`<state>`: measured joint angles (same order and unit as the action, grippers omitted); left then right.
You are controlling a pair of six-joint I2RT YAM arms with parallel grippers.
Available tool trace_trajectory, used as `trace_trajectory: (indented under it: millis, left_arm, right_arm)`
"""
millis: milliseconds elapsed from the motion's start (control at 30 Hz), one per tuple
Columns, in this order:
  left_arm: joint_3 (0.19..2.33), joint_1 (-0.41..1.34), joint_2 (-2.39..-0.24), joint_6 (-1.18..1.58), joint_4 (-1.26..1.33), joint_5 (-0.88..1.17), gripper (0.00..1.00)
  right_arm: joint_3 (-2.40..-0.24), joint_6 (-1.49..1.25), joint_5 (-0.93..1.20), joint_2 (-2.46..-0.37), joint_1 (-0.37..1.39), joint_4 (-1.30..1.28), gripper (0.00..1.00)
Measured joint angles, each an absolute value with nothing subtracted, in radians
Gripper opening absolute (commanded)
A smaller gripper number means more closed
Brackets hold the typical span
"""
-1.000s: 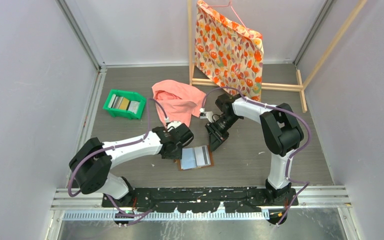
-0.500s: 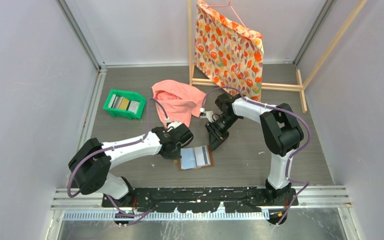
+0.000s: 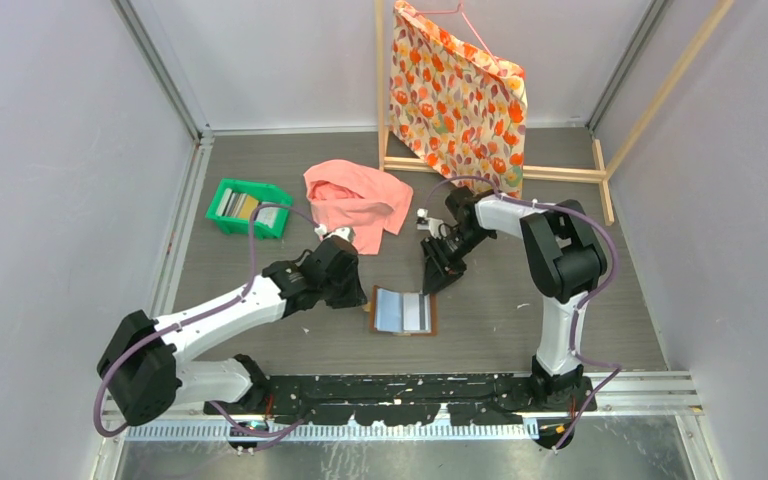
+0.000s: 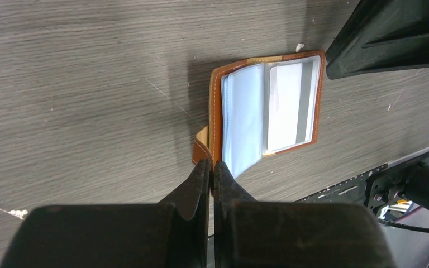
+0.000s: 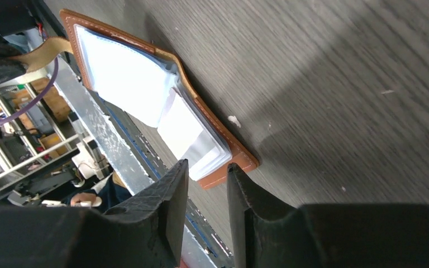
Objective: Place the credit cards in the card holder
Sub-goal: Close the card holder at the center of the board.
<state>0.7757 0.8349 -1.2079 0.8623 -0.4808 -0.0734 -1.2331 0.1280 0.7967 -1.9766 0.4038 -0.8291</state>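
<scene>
From above, the card holder [image 3: 403, 311] has slid right on the bench [image 3: 480, 335]. At your left wrist, the left claw [image 4: 212, 167] is clenched on its snap tab [image 4: 201, 149], and the holder lies open with its pale pockets [image 4: 243, 120] up. At your right wrist, the right claw [image 5: 205, 187] hangs released over a corner.

Open card holder seen beyond the right pincer

The brown card holder [image 5: 145, 95] was laid open on the grey counter [image 5: 324, 84], its pale pockets turned up and its snap tab [image 5: 44, 47] stretched out at the far edge. The right pincer [image 5: 208, 167] was held near the closest corner, a narrow empty gap left between its black fingers [image 5: 162, 212].
</scene>
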Motion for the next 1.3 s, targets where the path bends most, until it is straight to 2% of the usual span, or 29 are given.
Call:
trace_trajectory:
  millis: [133,300,533,767,1067,1300]
  left_arm:
    - [0.762,0.796,-1.208,0.818,-0.46,-0.02,0.0]
    - [0.802,0.768,-1.213,0.616,-0.461,0.055,0.0]
    - [1.107,0.764,-1.381,0.276,-0.544,0.133,0.0]
    - [1.289,0.764,-1.546,0.044,-0.637,0.255,0.0]
    - [1.268,0.767,-1.638,0.166,-0.572,0.473,0.01]
    - [1.138,0.833,-1.651,0.378,-0.402,0.522,0.01]
  right_arm:
    - [-1.23,0.137,0.821,-1.979,0.392,-0.828,0.41]
    - [-1.23,0.206,0.836,-1.95,0.392,-0.835,0.45]
    - [-1.167,0.327,0.881,-1.822,0.377,-0.786,0.55]
    - [-1.098,0.43,0.986,-1.748,0.326,-0.741,0.58]
    - [-1.115,0.445,1.039,-1.743,0.176,-0.766,0.55]
    - [-1.154,0.4,1.063,-1.822,0.173,-0.793,0.52]
